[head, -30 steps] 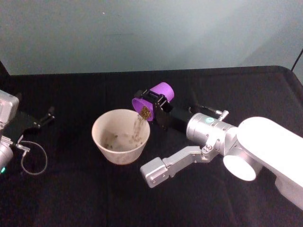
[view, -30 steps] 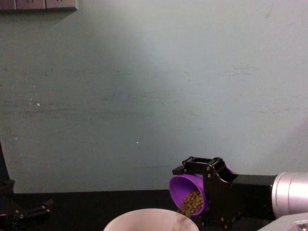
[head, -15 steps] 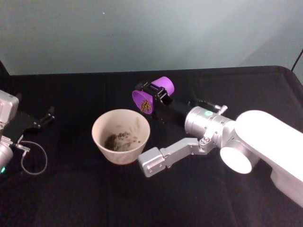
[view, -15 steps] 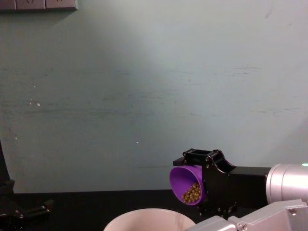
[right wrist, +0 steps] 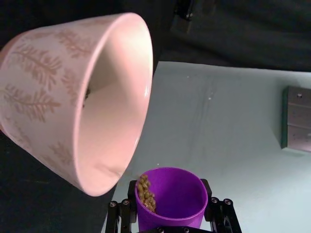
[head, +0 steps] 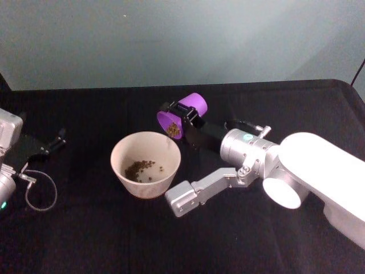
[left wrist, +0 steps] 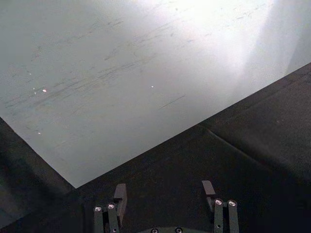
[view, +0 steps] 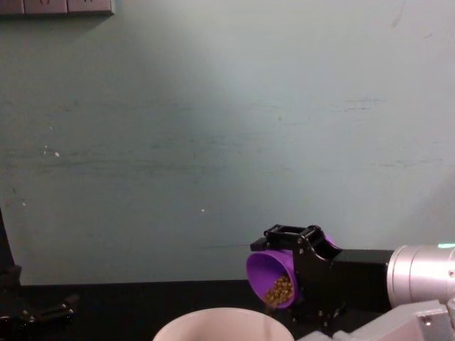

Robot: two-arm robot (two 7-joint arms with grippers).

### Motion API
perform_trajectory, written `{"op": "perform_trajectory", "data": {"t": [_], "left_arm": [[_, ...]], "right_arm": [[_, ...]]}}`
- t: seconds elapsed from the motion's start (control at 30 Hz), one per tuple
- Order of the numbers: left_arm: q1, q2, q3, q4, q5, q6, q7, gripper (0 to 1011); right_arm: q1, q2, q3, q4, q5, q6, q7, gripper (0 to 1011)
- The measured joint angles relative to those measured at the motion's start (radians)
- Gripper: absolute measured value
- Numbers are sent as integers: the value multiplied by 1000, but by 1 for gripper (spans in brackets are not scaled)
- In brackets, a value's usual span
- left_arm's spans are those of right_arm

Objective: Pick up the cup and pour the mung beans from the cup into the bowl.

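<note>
Above the bowl's far right rim: my right gripper holds the cup in the air, tipped on its side with the mouth facing left and down toward the bowl.
Grip: my fingers are clamped on the cup's wall from either side, just behind the mouth. I judge that hold firm enough to roll with.
Beans: a small heap of mung beans lies on the bowl's floor, and a clump sits at the cup's lower lip. Whether any are falling right now I cannot tell.
Step in hand: the pour, which I judge well under way but not finished.
Doing it well: I would roll my wrist further so the lip dips below the cup's base, and do it slowly, so the clump slides rather than jumps.
Aim: the lip hangs close to the rim rather than over the middle, so I would carry it a little left, inward, before tipping more.
Risk: beans clipping the rim and scattering over the black table, or my fingers knocking the bowl.
Left gripper: parked at the table's left edge, fingers apart, holding nothing.
</note>
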Motion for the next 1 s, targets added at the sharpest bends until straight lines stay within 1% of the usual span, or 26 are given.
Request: {"op": "perform_trajectory", "data": {"t": [0.1,0.17,0.27,0.33,0.4,0.43,0.6,0.73,0.9,0.93,1.0], "left_arm": [[0,0,0,0,0,0,0,1000],[0,0,0,0,0,0,0,1000],[0,0,0,0,0,0,0,1000],[0,0,0,0,0,0,0,1000],[0,0,0,0,0,0,0,1000],[0,0,0,0,0,0,0,1000],[0,0,0,0,0,0,0,1000],[0,0,0,0,0,0,0,1000],[0,0,0,0,0,0,0,1000],[0,0,0,0,0,0,0,1000],[0,0,0,0,0,0,0,1000]], "right_arm": [[1,2,-8,-5,-13,1,-6,751],[5,5,-21,-7,-35,3,-12,751],[11,7,-30,-6,-52,7,-18,751],[12,8,-32,-6,-55,8,-19,751],[17,10,-40,-8,-73,13,-25,751],[17,10,-40,-8,-73,13,-25,751],[29,17,-60,-15,-116,27,-37,751],[34,21,-69,-18,-134,34,-41,751],[45,30,-89,-21,-191,60,-57,752],[49,32,-96,-22,-209,68,-61,751],[52,34,-102,-23,-224,74,-65,752]]}}
